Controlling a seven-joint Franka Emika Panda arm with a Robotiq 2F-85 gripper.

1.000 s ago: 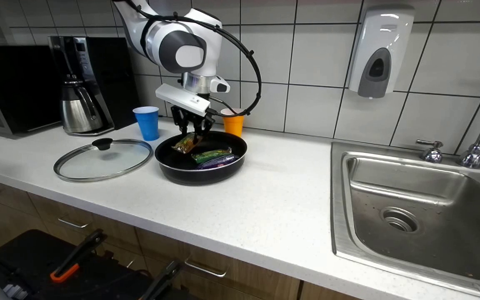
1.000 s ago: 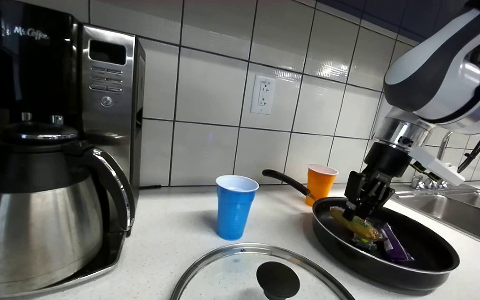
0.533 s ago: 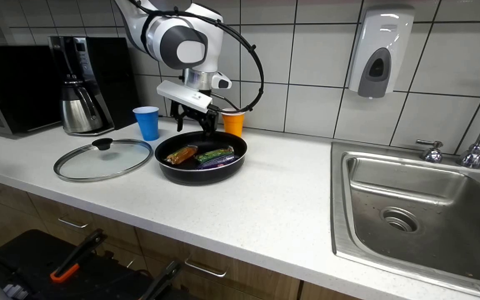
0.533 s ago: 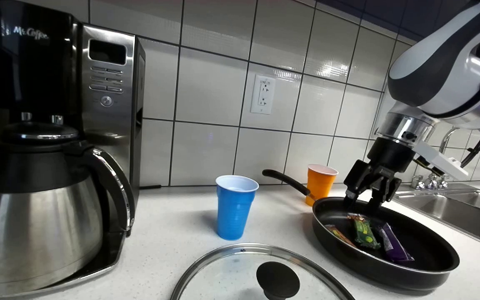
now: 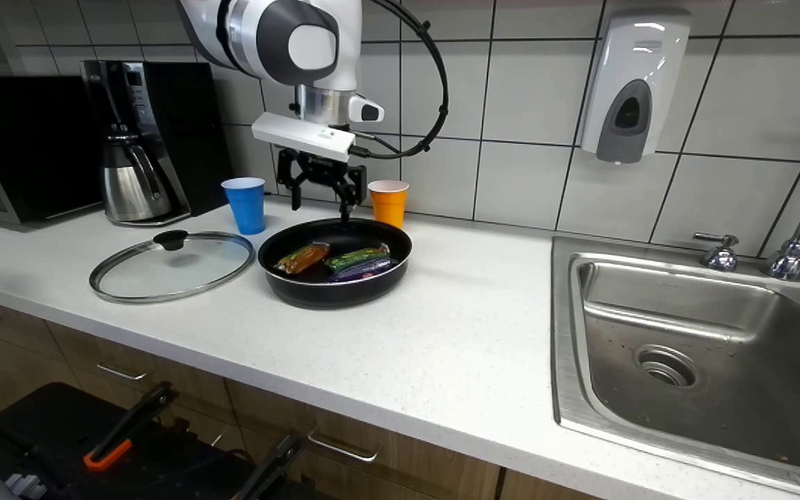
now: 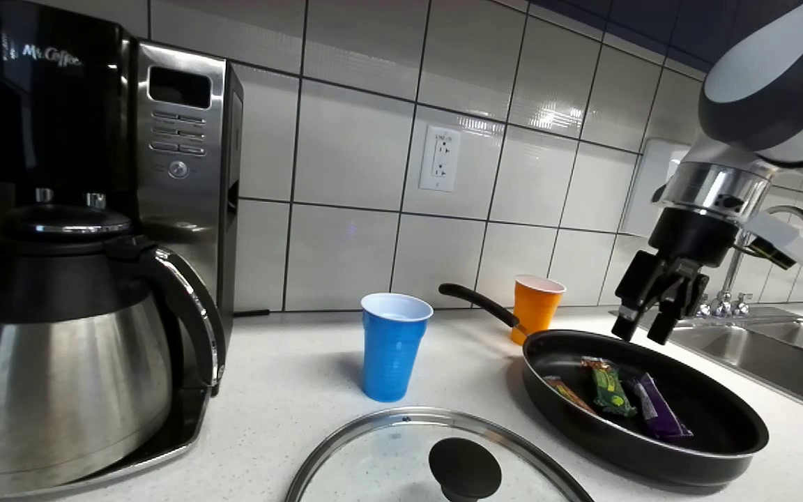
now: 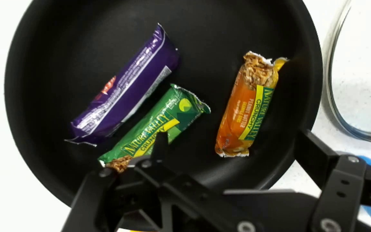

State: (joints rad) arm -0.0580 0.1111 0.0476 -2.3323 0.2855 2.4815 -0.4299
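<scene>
In an exterior view the camera looks down from in front of the table [image 5: 455,361], facing the tiled wall [image 5: 525,111], far enough back to include the sink [image 5: 754,361]. In an exterior view a camera sits low, close by the coffee maker [image 6: 171,181], aimed slantwise along the table. Both exterior views share the pan [image 5: 330,295] and lid [image 5: 172,272]. The wrist view looks down into the pan from near above (the hand [image 7: 233,138] crosses its lower part).
</scene>
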